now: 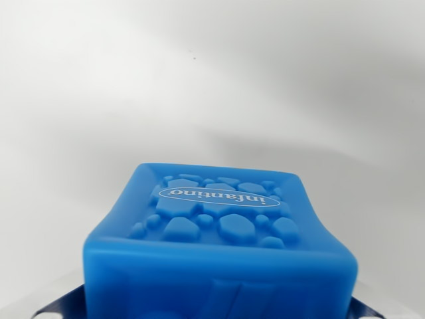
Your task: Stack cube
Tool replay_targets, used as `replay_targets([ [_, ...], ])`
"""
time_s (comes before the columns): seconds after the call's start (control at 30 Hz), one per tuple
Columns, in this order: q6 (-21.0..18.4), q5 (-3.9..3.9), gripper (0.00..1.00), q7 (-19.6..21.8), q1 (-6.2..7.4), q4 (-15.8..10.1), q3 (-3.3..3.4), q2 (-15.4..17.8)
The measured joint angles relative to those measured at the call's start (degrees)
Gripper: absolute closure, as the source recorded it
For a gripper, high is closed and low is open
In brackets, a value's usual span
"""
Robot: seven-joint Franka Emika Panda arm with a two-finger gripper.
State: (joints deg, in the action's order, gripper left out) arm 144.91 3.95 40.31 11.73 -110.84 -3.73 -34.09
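A soft blue cube [219, 246] fills the lower middle of the wrist view, very close to the camera. Its top face shows raised pebble shapes and a white "infantino" label, read upside down. My gripper [216, 307] is shut on the cube: dark navy fingertips [56, 304] peek out at the cube's lower left and lower right corners, pressing on its sides. The side walls bow inward where they are squeezed. The cube's lower part is cut off by the frame edge. No other cube is in view.
Behind and around the cube lies a plain white surface [212, 80] with soft grey shadows.
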Motion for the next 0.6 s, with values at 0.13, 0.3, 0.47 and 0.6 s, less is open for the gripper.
replay_targets([
  [0.13,-1.10,-0.07,1.00,-0.04,-0.05,-0.22,-0.09,1.40],
  [0.3,-2.38,-0.20,1.00,-0.14,-0.17,-0.39,-0.21,3.04],
  [0.47,-2.52,-0.30,1.00,-0.50,-0.91,-0.78,-0.21,3.35],
  [0.6,-2.52,-0.32,1.00,-0.79,-1.67,-1.19,-0.20,3.59],
])
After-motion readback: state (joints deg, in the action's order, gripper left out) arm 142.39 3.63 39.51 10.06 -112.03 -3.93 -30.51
